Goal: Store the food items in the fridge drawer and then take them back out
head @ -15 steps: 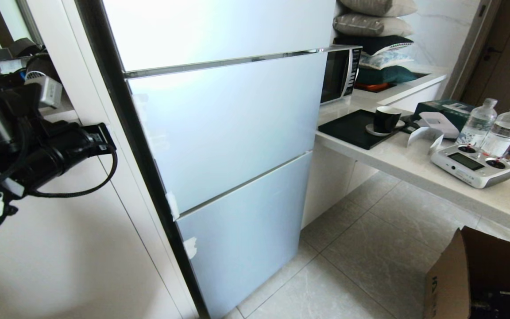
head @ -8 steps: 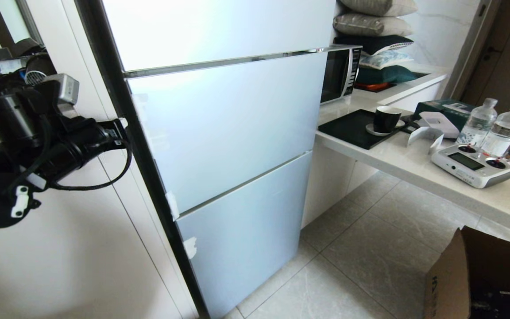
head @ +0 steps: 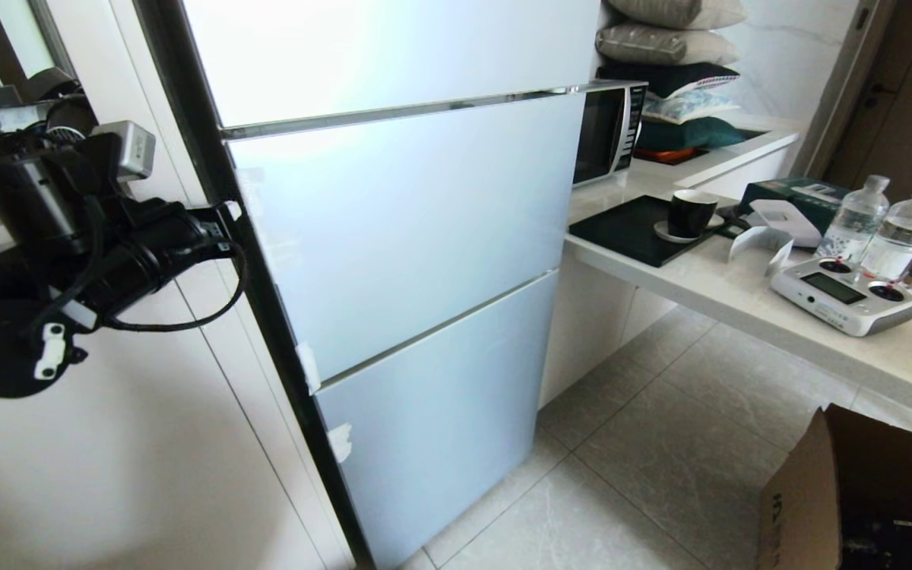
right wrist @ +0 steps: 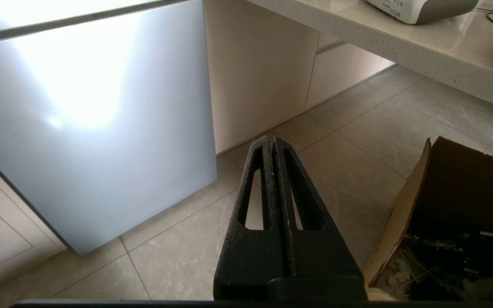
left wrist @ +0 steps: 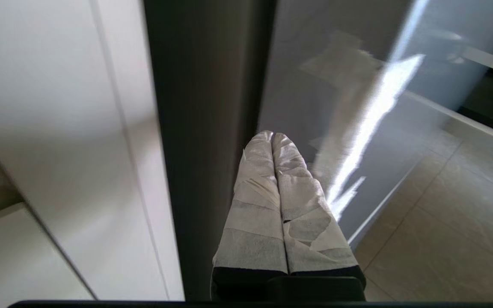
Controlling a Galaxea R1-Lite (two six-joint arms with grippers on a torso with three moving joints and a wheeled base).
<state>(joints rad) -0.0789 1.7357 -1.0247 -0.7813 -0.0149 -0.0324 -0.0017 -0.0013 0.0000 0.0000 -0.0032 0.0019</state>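
**Left claw at the fridge edge, doors closed**

Reaching toward the fridge, the left gripper [left wrist: 272, 136] has its two tape-wrapped fingers [left wrist: 255, 201] pressed together, with nothing between them. The tips are at the dark side edge [left wrist: 203, 128] of the fridge, just where it meets the pale glass front of the middle door [head: 408, 222]. In the head view the left gripper [head: 226, 212] is on the left side, at the upper part of that door.

The right gripper [right wrist: 272, 141] is also closed, its black fingers together, and it hangs over the grey tiled floor [right wrist: 336, 141] beside an open cardboard box [right wrist: 443, 205].

All three fridge doors are shut, so the fridge drawer and the food items cannot be seen. Small white tape scraps [head: 309, 366] sit on the door edges.

To the right of the fridge there is a pale stone counter [head: 741, 293] with a microwave [head: 610, 131], a black tray [head: 630, 229] with a dark cup [head: 691, 214], two water bottles [head: 856, 218] and a white remote controller [head: 844, 294]. Cushions [head: 674, 47] are stacked behind the microwave. White cabinet panels [head: 131, 443] stand to the left of the fridge.
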